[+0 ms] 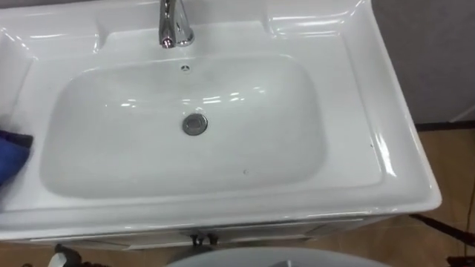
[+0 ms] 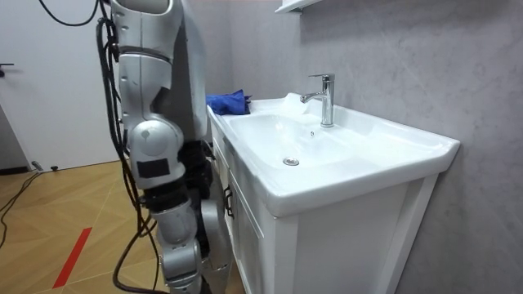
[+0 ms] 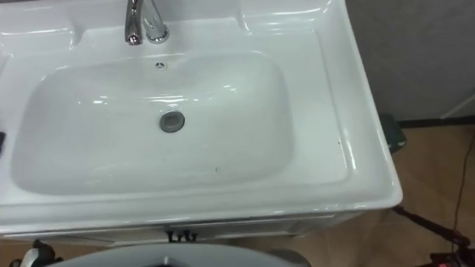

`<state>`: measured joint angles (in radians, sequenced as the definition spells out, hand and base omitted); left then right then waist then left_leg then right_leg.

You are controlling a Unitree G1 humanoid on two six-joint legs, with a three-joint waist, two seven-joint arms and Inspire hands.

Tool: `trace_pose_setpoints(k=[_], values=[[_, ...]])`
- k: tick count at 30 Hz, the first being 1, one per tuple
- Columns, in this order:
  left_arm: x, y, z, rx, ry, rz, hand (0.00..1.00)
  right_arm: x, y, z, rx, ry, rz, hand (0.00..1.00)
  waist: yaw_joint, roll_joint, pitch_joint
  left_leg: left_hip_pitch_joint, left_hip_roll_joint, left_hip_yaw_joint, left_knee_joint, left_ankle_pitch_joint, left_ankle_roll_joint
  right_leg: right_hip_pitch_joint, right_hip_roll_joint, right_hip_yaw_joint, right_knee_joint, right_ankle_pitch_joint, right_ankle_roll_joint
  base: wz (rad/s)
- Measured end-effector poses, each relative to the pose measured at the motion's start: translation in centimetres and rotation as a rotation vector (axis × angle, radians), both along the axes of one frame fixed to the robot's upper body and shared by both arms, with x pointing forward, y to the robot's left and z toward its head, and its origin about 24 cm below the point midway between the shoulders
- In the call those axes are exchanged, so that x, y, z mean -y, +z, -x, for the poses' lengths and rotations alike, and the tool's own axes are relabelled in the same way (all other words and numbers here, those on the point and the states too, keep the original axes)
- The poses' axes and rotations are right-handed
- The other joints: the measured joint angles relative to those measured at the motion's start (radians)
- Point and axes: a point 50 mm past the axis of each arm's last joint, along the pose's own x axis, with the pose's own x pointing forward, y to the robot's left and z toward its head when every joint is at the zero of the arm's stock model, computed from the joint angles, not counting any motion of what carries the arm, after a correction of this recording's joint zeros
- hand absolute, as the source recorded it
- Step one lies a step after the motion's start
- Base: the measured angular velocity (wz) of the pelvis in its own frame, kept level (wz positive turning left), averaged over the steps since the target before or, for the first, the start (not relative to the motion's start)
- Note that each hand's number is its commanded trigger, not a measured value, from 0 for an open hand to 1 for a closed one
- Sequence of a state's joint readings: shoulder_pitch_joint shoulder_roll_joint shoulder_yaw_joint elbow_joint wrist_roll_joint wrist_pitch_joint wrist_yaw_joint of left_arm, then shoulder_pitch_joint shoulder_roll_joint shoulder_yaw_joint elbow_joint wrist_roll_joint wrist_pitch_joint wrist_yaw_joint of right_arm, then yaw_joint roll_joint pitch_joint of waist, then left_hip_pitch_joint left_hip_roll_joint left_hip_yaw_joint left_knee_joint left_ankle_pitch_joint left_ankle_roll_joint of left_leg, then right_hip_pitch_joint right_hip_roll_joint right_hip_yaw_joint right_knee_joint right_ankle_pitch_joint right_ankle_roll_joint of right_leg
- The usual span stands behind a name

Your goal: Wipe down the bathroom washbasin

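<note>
White basin (image 1: pixel 185 159) sits bare below the tap (image 1: pixel 175 26); a soft, deep blue cloth (image 1: pixel 11 152), graspable anywhere by its bunched folds, lies at its left rim. State of the fingers: cannot tell.

Bright, even light from overhead is reflected as white glare streaks on the basin (image 1: pixel 185 126) and its rim; the faucet (image 1: pixel 174 26) is rendered slightly soft, and shadows are kept faint.
</note>
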<state>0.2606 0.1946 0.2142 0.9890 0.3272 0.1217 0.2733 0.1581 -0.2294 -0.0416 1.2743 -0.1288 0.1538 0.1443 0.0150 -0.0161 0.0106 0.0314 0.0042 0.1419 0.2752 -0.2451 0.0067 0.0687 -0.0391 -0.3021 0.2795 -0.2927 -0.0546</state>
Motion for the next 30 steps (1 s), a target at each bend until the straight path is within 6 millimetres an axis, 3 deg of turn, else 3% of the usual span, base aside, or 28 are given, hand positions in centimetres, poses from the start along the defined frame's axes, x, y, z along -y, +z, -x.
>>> trace_pose_setpoints(k=[9, 17, 23, 30], values=[[0.4, -0.4, 0.9, -0.054, 0.006, 0.063, 0.0, 0.0, 0.0, 0.1, -0.019, -0.014, 0.001, 0.0, -0.009, 0.006, -0.0068, 0.01, -0.001, 0.029, 0.023, -0.015, 0.024, -0.002, -0.011, 0.022, 0.028, 0.003, 0.015, -0.08], [0.9, -0.9, 1.5, -0.115, 0.034, 0.135, 0.0, 0.0, 0.0, 0.0, -0.035, -0.013, -0.007, 0.0, 0.006, 0.009, -0.0149, -0.002, -0.002, 0.046, 0.032, -0.032, 0.043, -0.018, -0.018, 0.032, 0.035, 0.016, 0.034, -0.06], [1.0, -1.0, 1.5, -0.123, 0.045, 0.174, 0.0, -0.1, 0.0, -0.2, -0.034, 0.003, -0.009, 0.0, 0.02, -0.015, -0.0187, -0.001, -0.011, 0.045, 0.028, -0.035, 0.054, -0.017, -0.028, 0.031, 0.035, 0.019, 0.045, 0.02], [1.2, -1.2, 1.9, -0.14, 0.051, 0.197, 0.0, -0.3, 0.0, -1.1, -0.018, 0.008, -0.021, 0.0, 0.024, -0.061, -0.0143, -0.003, -0.017, 0.043, 0.033, -0.041, 0.066, -0.016, -0.031, 0.034, 0.034, 0.025, 0.058, 0.0]])
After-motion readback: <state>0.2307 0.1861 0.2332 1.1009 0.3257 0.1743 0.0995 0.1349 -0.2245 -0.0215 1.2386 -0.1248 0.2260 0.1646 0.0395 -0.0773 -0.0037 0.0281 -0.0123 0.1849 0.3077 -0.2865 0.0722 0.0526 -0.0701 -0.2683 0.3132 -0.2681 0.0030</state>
